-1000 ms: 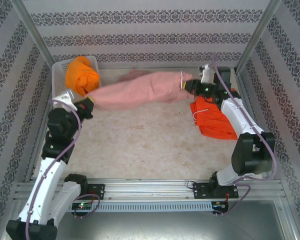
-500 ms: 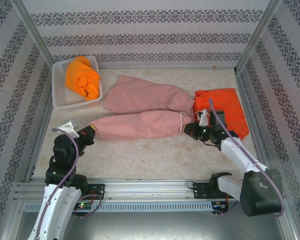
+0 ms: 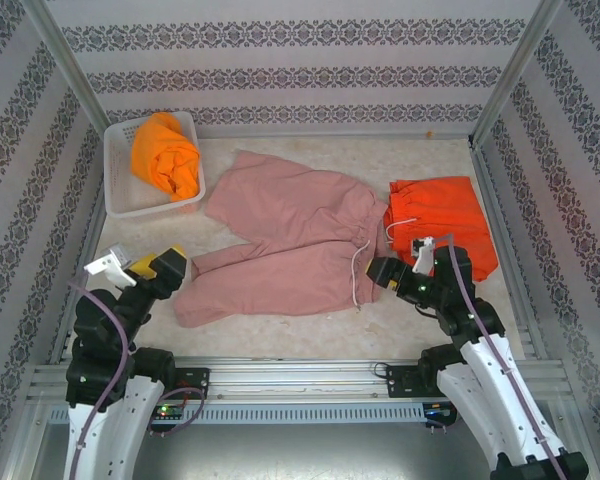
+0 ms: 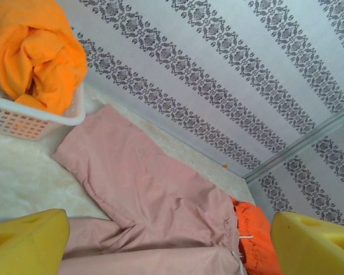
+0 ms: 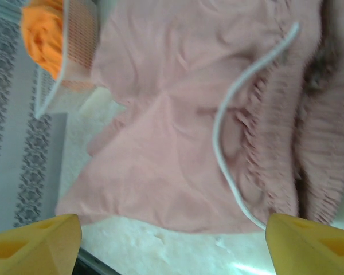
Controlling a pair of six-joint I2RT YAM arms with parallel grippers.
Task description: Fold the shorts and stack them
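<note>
The dusty pink shorts (image 3: 280, 240) lie spread on the table's middle, waist to the right and both legs pointing left; nothing holds them. My left gripper (image 3: 165, 268) is open, just off the near leg's hem, and its yellow fingers (image 4: 23, 243) frame the pink shorts (image 4: 149, 195). My right gripper (image 3: 382, 272) is open beside the waistband, hovering over the pink shorts (image 5: 172, 143) and their white drawstring (image 5: 223, 143). The red-orange shorts (image 3: 445, 225) lie folded at the right. The yellow-orange shorts (image 3: 165, 150) sit bunched in the basket.
A white mesh basket (image 3: 120, 205) stands at the back left corner. Patterned walls and metal posts close in the table on three sides. Bare table runs along the near edge between the two arms' bases.
Both grippers have let go of the pink shorts, opened, and drawn back toward the near edge. The shorts, held stretched in the air a second ago, now lie flat.
</note>
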